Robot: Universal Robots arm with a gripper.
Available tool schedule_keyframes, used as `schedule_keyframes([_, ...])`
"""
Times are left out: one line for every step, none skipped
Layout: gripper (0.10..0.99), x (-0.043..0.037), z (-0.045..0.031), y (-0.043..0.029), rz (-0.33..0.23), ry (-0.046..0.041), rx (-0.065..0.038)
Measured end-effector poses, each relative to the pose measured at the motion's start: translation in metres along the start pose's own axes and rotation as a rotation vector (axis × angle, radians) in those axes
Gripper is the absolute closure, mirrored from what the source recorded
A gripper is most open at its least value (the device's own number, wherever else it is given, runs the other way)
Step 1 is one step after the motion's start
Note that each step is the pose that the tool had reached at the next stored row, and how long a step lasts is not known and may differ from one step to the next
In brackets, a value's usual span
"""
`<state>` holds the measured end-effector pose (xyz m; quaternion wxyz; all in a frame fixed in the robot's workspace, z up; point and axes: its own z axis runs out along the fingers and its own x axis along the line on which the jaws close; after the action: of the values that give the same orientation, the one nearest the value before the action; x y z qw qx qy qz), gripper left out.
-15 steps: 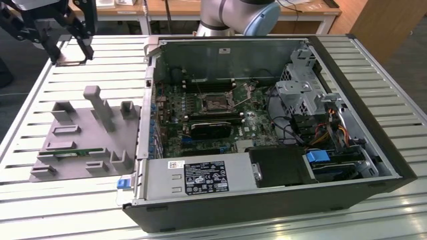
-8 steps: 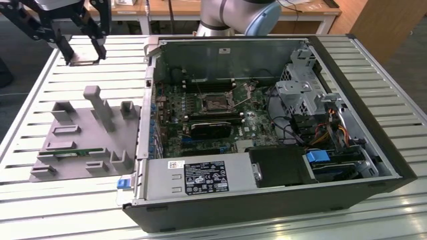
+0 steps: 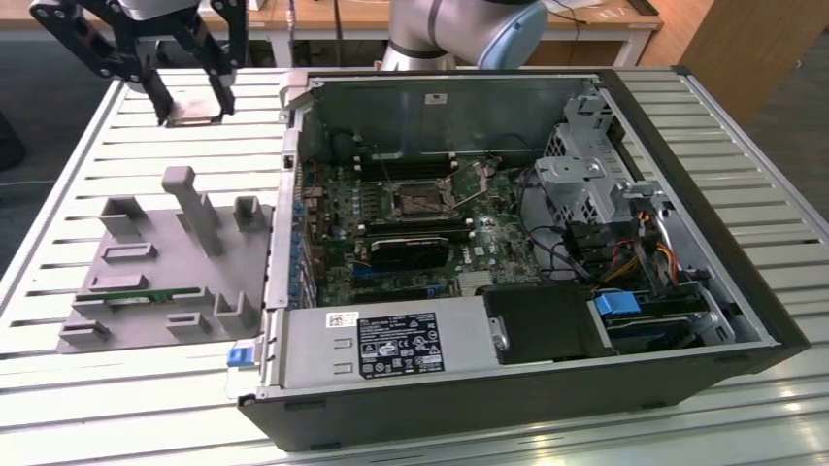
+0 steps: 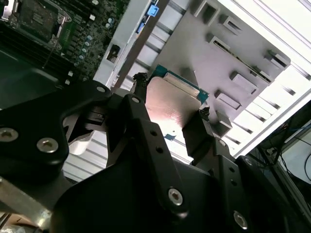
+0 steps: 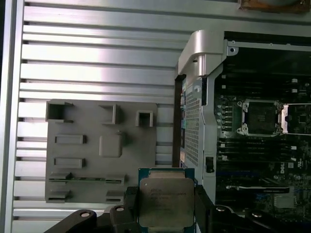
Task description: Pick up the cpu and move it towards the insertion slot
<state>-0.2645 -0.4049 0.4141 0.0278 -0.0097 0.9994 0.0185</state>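
Observation:
My gripper (image 3: 194,107) hangs high over the slatted table at the exterior view's left, beyond the grey tray (image 3: 169,257). It is shut on the cpu (image 3: 197,109), a small flat square chip held level between the two black fingers. In the first wrist view the cpu (image 5: 165,201) shows its silvery top and green edge, pinched on two opposite sides, with the tray (image 5: 102,145) below it. The second wrist view shows the cpu (image 4: 171,104) from beneath. The insertion slot (image 3: 417,199) is a metal-framed square socket on the motherboard inside the open case, well off to the exterior view's right of the gripper; it also appears as the socket (image 5: 262,117).
The open computer case (image 3: 518,243) lies on its side, its raised wall (image 3: 291,107) between gripper and motherboard. Black memory slots flank the socket. A green memory stick (image 3: 143,294) lies on the tray, which has upright posts (image 3: 194,209).

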Motion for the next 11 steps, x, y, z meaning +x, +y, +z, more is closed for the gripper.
schedule_keyframes([0.545, -0.0030, 0.0001, 0.0000, 0.000, 0.0000, 0.000])
schedule_keyframes([0.545, -0.0061, 0.0003, -0.0001, 0.000, 0.0000, 0.000])
schedule_keyframes([0.545, -0.0090, 0.0005, -0.0002, 0.000, 0.0000, 0.000])
schedule_keyframes([0.545, -0.0120, 0.0007, -0.0002, 0.000, 0.0000, 0.000])
schedule_keyframes([0.545, -0.0151, 0.0008, -0.0003, 0.000, 0.0001, 0.000])
schedule_keyframes([0.545, -0.0182, 0.0009, -0.0004, 0.000, 0.0001, 0.000])
schedule_keyframes([0.545, -0.0212, 0.0011, -0.0004, 0.000, 0.0001, 0.000])
schedule_keyframes([0.545, -0.0243, 0.0013, -0.0005, 0.000, 0.0000, 0.000])
schedule_keyframes([0.545, -0.0277, 0.0015, -0.0006, 0.000, 0.0000, 0.000])
schedule_keyframes([0.545, -0.0310, 0.0017, -0.0006, 0.000, 0.0001, 0.000])
schedule_keyframes([0.545, -0.0344, 0.0019, -0.0007, 0.000, 0.0001, 0.000])
